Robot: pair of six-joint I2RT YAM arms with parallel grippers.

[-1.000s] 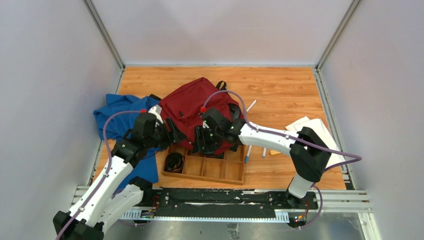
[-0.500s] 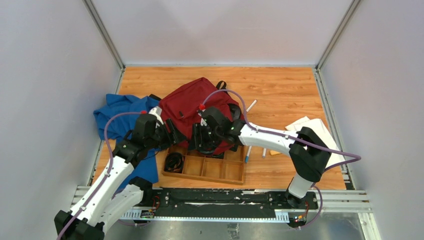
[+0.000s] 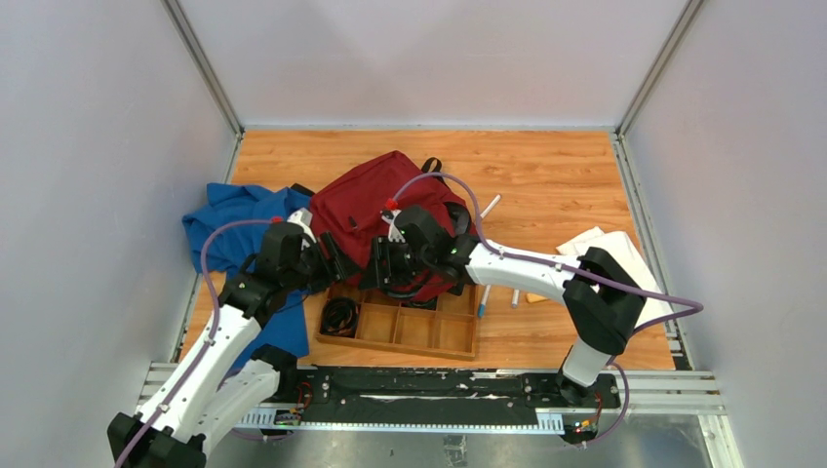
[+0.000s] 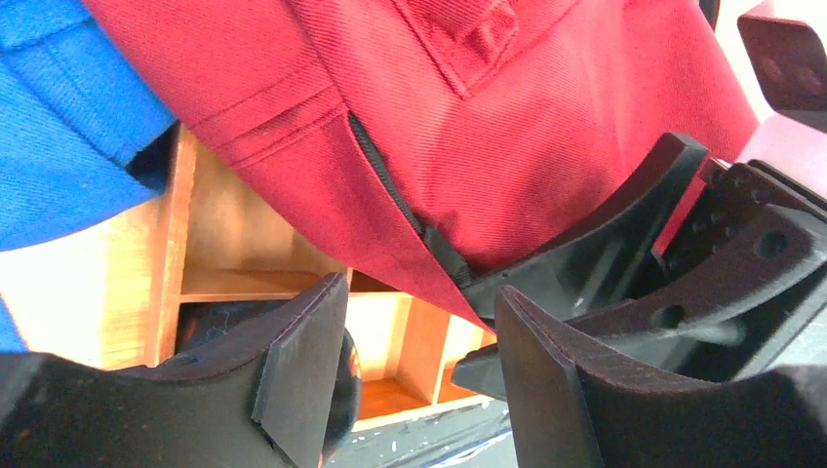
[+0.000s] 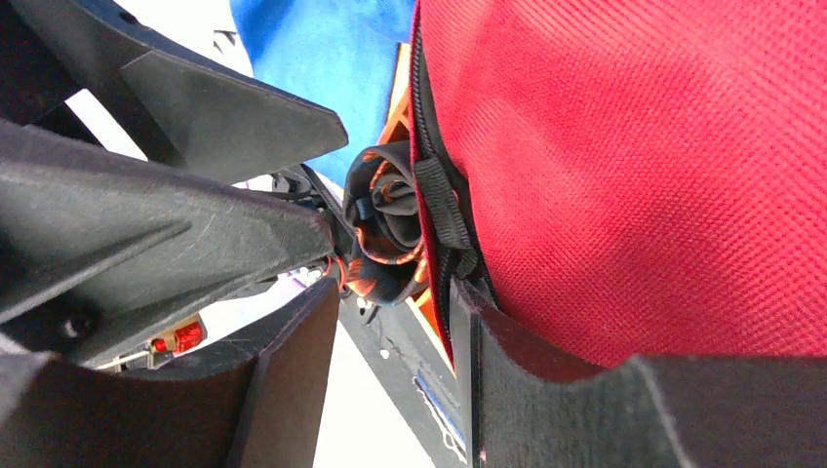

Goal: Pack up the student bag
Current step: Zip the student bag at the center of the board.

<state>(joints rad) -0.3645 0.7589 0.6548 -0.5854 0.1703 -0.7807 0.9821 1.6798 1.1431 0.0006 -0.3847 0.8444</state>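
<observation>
The dark red student bag (image 3: 375,205) lies mid-table, its near edge overhanging a wooden tray (image 3: 429,331). My left gripper (image 3: 338,261) and right gripper (image 3: 383,268) meet at that edge, tips close together. In the left wrist view the bag (image 4: 546,117) and its black zipper (image 4: 390,185) hang just above my open left gripper (image 4: 419,327), which has nothing between its fingers. In the right wrist view my right gripper (image 5: 395,302) is open, one finger lying against the bag (image 5: 634,175) by the zipper pull (image 5: 444,210).
A blue cloth (image 3: 229,219) is bunched left of the bag, under my left arm. A black-and-orange roll (image 3: 339,315) sits in the tray's left compartment. Pens (image 3: 484,297) lie right of the bag, and white papers (image 3: 610,253) at the far right.
My right gripper has slid left along the bag's near edge, closer to the left gripper. The left arm has barely moved.
</observation>
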